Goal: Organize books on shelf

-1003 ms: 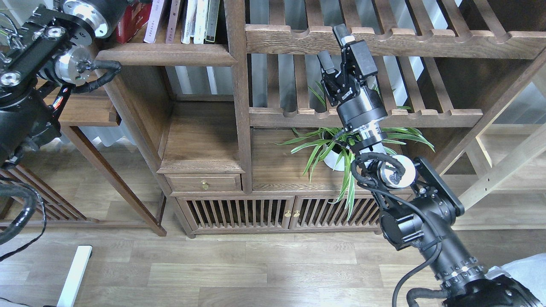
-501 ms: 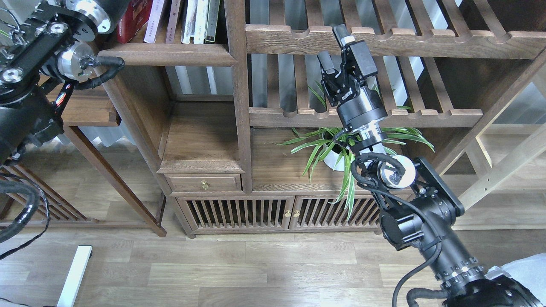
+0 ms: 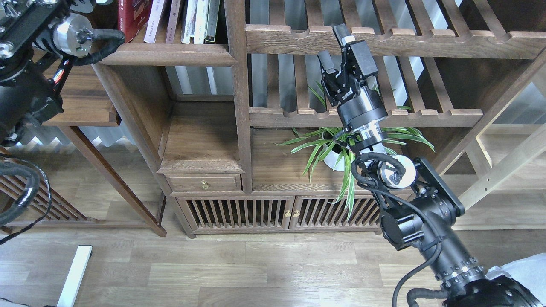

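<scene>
Since the earlier frames the left arm [image 3: 30, 64] has risen and drawn back toward the top left corner, so more of the red book [image 3: 133, 17] now shows beside it; the right arm has stayed where it was. The left arm's claw is out of view past the top edge. The right gripper [image 3: 337, 47] is raised in front of the slatted shelves [image 3: 375, 40] on the right, its two fingers spread apart with nothing between them. The books stand on the solid plank shelf [image 3: 170, 53] at the top left, their long axes upright and their spines facing the viewer, cut off by the top edge. Counting from the left: one thick red book, leaning slightly, then two pale pinkish books [image 3: 164, 19] beside it, then about three thin white-spined books [image 3: 196, 19] and one dark thin one against the post [image 3: 239, 94]; the exact number of thin ones is hard to tell. Below the slatted shelves one potted plant [image 3: 341, 149] with long striped leaves sits on the cabinet top [image 3: 277, 170], partly behind the right arm.
</scene>
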You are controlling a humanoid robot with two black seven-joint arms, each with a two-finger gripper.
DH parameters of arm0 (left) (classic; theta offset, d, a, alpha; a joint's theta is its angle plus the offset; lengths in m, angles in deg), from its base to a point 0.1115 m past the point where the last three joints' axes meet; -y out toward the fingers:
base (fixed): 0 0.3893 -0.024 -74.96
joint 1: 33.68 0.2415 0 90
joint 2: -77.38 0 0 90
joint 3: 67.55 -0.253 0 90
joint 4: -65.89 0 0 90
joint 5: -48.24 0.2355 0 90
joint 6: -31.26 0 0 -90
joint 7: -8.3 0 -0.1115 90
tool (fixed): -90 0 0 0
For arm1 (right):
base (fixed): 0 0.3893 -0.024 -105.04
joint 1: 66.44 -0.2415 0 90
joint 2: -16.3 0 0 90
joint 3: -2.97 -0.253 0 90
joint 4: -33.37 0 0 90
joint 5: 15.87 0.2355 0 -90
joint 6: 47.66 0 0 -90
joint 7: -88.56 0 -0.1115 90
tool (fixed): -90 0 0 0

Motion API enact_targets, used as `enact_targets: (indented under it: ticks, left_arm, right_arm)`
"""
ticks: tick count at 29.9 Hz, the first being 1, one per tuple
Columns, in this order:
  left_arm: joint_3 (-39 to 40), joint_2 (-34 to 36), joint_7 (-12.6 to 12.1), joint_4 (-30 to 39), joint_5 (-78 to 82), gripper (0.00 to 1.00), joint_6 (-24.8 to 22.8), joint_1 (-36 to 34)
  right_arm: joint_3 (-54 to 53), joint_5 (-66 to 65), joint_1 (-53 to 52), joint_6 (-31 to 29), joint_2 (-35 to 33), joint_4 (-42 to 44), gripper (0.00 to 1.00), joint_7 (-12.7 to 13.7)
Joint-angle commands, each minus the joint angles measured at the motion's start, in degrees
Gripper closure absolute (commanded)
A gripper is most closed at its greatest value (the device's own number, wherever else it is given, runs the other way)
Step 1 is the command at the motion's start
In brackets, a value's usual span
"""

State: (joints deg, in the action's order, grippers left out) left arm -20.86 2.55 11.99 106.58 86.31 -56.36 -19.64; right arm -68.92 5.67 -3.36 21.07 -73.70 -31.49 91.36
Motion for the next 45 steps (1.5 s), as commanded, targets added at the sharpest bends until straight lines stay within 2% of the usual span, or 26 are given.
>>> enact_targets:
  ticks: [1, 6, 12, 22, 27, 32, 40, 45]
  left_arm:
    - [0.06, -0.76, -0.09, -0.09, -0.01, 0.69, 0.08, -0.85]
    - [0.33, -1.29, 0.26, 0.09, -0.09, 0.69, -0.01, -1.3]
    - [1.65, -1.29, 3.16, 0.7, -1.49, 0.69, -0.01, -1.3]
    - [0.59, -1.29, 11.16, 1.67, -7.65, 0.66, -1.85, -0.07]
    - [1.03, -0.85, 12.83, 4.92, -9.23, 0.64, -5.27, 1.42]
    - [1.82, 0.47, 14.23, 6.33, -10.72, 0.59, -5.89, 3.1]
    - [2.09, 4.69, 18.71, 6.51, -16.17, 0.59, -14.76, 5.12]
    - [2.17, 5.83, 19.25, 6.51, -20.48, 0.59, -22.84, 5.21]
  right_arm:
    - [0.0, 0.0, 0.02, -0.08, 0.0, 0.0, 0.09, -0.08]
    - [0.0, 0.0, 0.02, 0.0, 0.0, 0.0, 0.09, 0.01]
    - [0.09, 0.0, -0.07, 0.09, 0.0, 0.0, 0.09, -0.08]
    - [0.35, -0.09, -0.07, 0.44, 0.0, 0.09, 0.09, -0.08]
    - [0.09, 0.0, -0.24, 1.41, 0.0, 0.18, 0.09, -0.52]
    - [0.0, 0.0, -0.95, 2.2, 0.0, 0.18, 0.09, -1.13]
    - [0.26, 0.0, -1.39, 3.69, 0.0, 0.18, 0.09, -1.66]
    - [0.35, 0.0, -1.39, 3.61, 0.0, 0.0, 0.1, -1.66]
